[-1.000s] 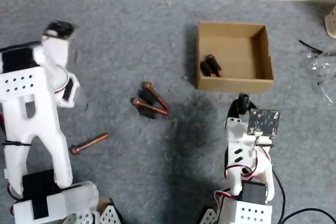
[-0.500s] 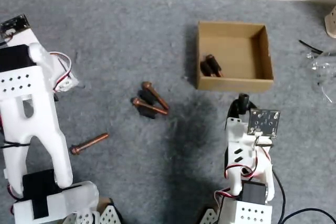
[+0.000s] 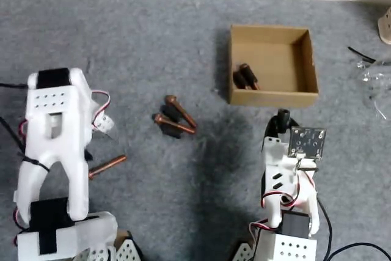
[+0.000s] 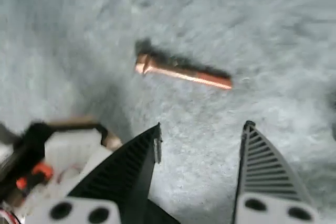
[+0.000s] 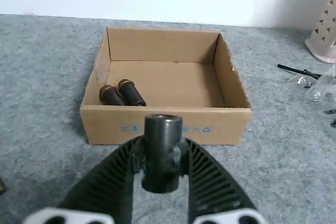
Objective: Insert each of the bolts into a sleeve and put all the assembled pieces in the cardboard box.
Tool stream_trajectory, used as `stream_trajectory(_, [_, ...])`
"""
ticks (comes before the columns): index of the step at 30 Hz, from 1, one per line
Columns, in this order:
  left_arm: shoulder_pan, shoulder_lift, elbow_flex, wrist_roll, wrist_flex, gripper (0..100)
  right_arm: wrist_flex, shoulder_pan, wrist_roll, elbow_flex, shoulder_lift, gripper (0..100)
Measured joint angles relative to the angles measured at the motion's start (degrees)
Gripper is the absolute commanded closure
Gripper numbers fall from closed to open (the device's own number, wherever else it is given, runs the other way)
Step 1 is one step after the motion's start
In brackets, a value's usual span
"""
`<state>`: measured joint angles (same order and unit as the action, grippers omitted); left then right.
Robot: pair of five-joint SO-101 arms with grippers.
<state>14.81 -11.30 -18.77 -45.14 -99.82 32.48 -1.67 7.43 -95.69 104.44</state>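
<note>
A loose copper bolt lies on the grey carpet beside the left arm. In the left wrist view this bolt lies just beyond my left gripper, which is open with nothing between its fingers. My right gripper is shut on a black sleeve, held upright just in front of the cardboard box. In the high view that gripper sits close to the box's near wall. Two sleeved bolts lie inside the box. Two more bolts and two separate black sleeves lie on the carpet at mid-table.
Clear plastic and a black cable lie at the right edge, with a beige object behind them. A white wall borders the far side. Open carpet stretches between the two arms.
The left arm has swung down and inward from the far left, so its gripper now hangs over the loose bolt. The right arm and its sleeve have kept still.
</note>
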Motion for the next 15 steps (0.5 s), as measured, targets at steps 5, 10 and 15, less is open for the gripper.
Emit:
stream_trajectory(5, [0.00,0.00,-6.24,-3.34,1.93,76,0.00,0.00,0.00,0.00,0.00,98.9])
stream_trajectory(10, [0.00,0.00,-16.09,-4.57,11.87,76,0.00,0.00,0.00,0.00,0.00,98.9])
stream_trajectory(15, [0.00,0.00,-22.33,-7.21,21.80,76,0.00,0.00,0.00,0.00,0.00,98.9])
